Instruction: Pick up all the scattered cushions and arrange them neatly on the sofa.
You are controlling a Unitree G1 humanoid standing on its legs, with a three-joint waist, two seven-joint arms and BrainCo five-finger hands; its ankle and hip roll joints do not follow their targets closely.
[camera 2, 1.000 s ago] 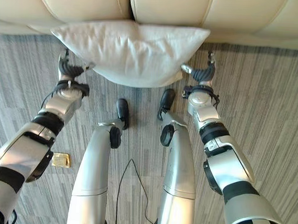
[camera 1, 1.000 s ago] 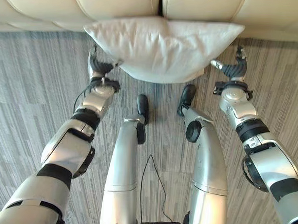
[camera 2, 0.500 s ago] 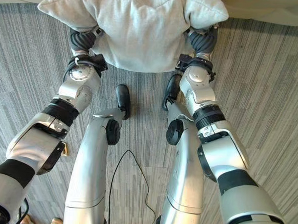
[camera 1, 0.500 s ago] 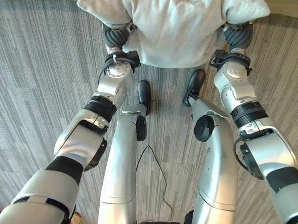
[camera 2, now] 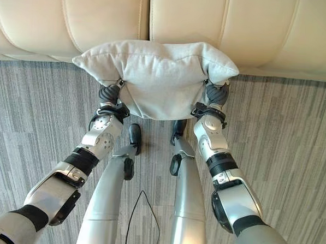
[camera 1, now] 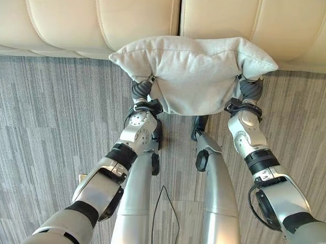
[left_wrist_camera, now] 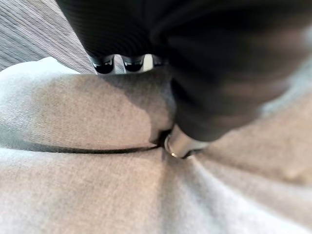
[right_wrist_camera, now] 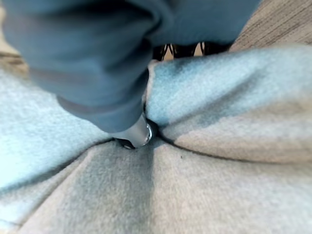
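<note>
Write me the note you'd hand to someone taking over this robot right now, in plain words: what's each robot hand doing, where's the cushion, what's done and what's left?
Left robot hand: pinching the left side of the grey cushion, thumb dug into the fabric.
Right robot hand: pinching the right side the same way.
Cushion: off the floor, held between both hands in front of the cream sofa, its top edge overlapping the sofa's front.
Done: cushion picked up.
Left: set it on the sofa seat, straighten it, release both hands. I see no other cushions on the striped carpet from here.
</note>
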